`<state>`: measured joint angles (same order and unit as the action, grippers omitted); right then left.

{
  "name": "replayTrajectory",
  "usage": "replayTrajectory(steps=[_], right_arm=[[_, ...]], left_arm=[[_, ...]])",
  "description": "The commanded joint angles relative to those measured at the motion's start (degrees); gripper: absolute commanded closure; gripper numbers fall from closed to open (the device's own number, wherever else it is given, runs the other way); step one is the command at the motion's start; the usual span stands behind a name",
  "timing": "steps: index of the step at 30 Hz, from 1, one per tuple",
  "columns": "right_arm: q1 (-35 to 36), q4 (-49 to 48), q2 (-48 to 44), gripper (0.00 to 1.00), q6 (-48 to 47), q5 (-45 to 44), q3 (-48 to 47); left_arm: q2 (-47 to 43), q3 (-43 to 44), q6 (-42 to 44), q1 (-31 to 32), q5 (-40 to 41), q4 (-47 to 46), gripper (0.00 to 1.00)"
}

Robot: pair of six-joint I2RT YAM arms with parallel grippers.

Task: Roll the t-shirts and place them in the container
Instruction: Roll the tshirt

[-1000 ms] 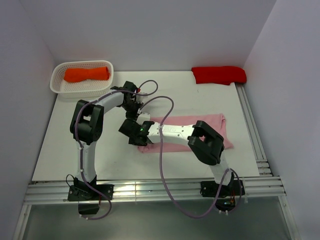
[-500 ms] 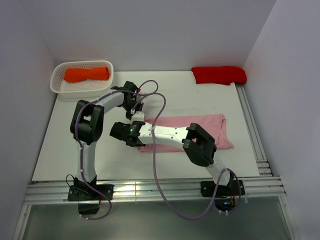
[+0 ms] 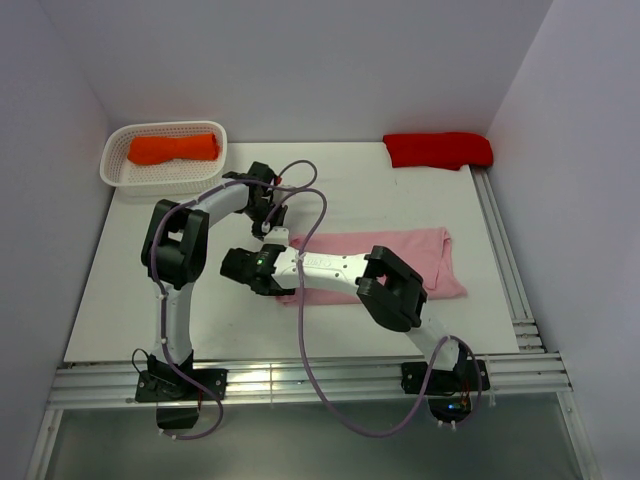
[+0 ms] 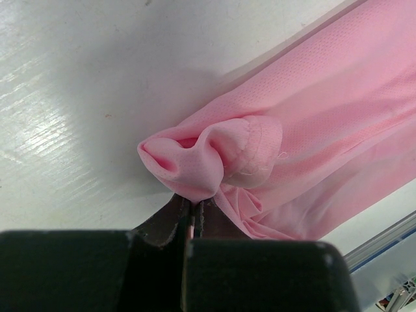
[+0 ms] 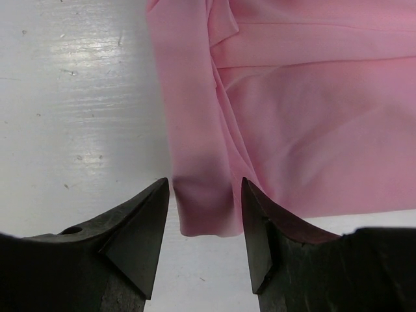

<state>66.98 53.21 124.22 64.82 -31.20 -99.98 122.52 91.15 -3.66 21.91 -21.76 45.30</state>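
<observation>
**Pink shirt pinched at its left end, second grip not yet made**

The light pink t-shirt [image 3: 425, 250] lies folded into a long strip across the middle of the table [image 3: 140, 290], running left to right. An orange bundle [image 3: 173, 148] sits in the white basket [image 3: 115, 172] at the far left, and a red bundle [image 3: 438, 149] lies at the far right. Both are well apart from the work.

The left gripper [image 4: 192, 205] is clenched on the strip's left end, at its far corner. There a small puckered fold of cloth bulges out just past the closed tips. The right gripper [image 5: 205, 183] stands released, its jaws spread on either side of the near-left corner of the strip. From the wrist view it is hard to say whether the tips touch the cloth or hang just above it.

The fabric looks thin, light and limp. It wrinkles where it is pinched and will sag or slide instead of holding an edge. It is not fragile, but the layers could shift against each other on the smooth table. A sound hold for the roll would likely be both corners of the left end, through all layers. The right jaws probably need to close on the near corner to match the left pinch. A shallow bite could catch only the top layer and let the roll start crooked.
</observation>
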Motion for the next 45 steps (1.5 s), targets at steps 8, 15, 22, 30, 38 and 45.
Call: replayTrajectory(steps=[8,15,22,30,38,45], right_arm=[[0.4,-1.2,2.0,0.48,-0.2,-0.3,-2.9],[0.5,-4.6,1.1,0.70,1.1,1.4,0.7],[0.2,-18.2,-7.4,0.95,5.1,4.2,16.4],[-2.7,-57.1,-19.8,1.00,11.4,14.4,43.4],[-6.2,-89.7,-20.4,1.00,22.0,21.6,61.5],[-7.4,-116.3,-13.2,1.00,32.8,22.5,69.7]], left_arm=[[3.5,0.3,2.3,0.6,7.8,0.6,1.00],[3.4,0.3,2.3,1.1,8.1,0.8,1.00],[2.6,0.2,2.5,1.1,8.7,0.8,1.00],[2.3,3.1,5.0,0.5,7.7,3.2,0.92],[2.2,7.3,7.3,-1.0,2.5,5.7,0.64],[0.8,9.8,10.2,-3.8,-9.8,8.4,0.40]])
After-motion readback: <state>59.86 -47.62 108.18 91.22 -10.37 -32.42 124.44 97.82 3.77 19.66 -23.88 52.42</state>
